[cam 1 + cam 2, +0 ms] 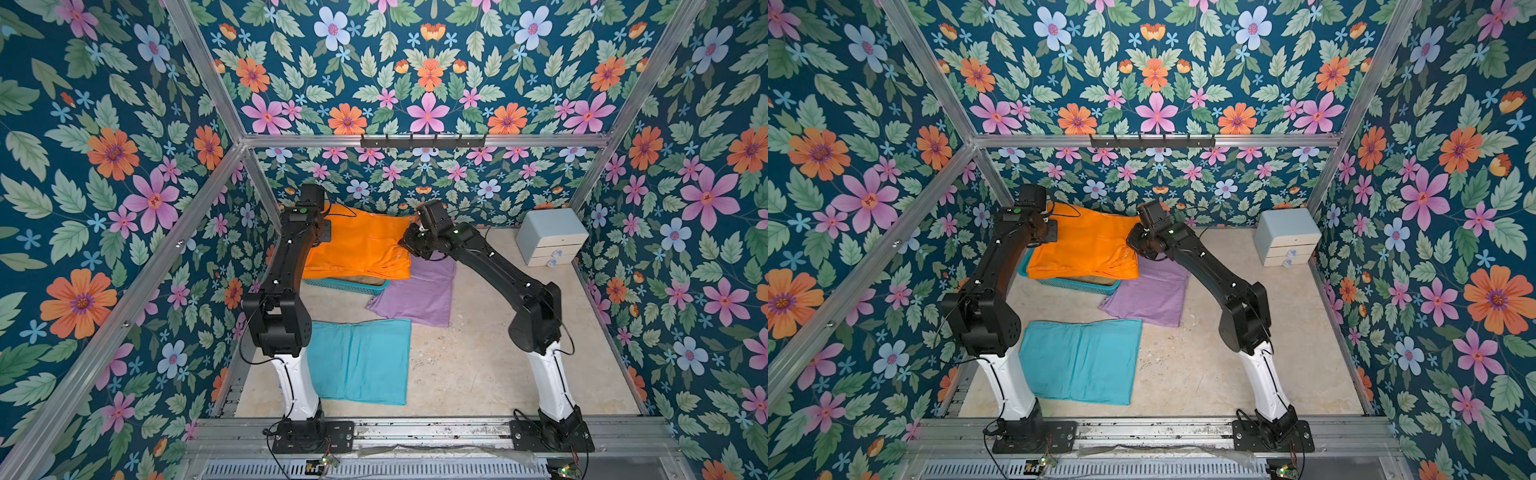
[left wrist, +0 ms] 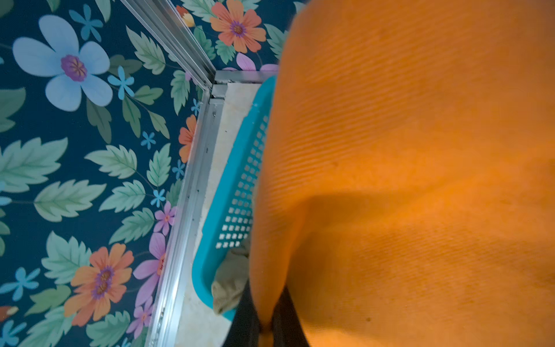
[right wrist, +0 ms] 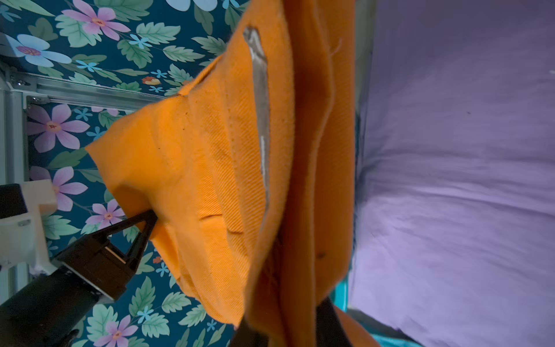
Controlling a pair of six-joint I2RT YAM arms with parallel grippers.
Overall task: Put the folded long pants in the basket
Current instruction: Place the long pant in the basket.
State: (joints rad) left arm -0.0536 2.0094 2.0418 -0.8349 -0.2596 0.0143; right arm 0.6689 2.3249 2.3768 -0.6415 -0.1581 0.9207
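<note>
- The orange pants (image 1: 357, 245) hang spread between the two grippers over the basket (image 1: 345, 286) and cover most of its opening. The basket's near rim and near right corner show in both top views. Whether the cloth rests on the rim I cannot tell.
- The left gripper (image 3: 152, 217) has its jaws pinched narrow on a far corner of the orange pants. In the left wrist view the cloth runs down between its fingers (image 2: 246, 327).
- The right gripper (image 3: 288, 330) has its jaws clamped on the layered right edge of the same pants.
- The basket sits at the far left corner of the table (image 1: 478, 353), with its mesh side just beside the table's left edge.
- Inside the basket lie the khaki pants (image 2: 231, 279), bunched against an end wall beneath the orange cloth.
- The purple pants (image 1: 415, 295) lie flat on the table, just beside the basket's right side.
- The turquoise pants (image 1: 359, 359) lie flat towards the table's near left corner, outside the basket and just beside the purple ones.
- A drawer box (image 1: 548, 237) stands at the far right corner. Its drawers are pushed in and the contents are hidden.
</note>
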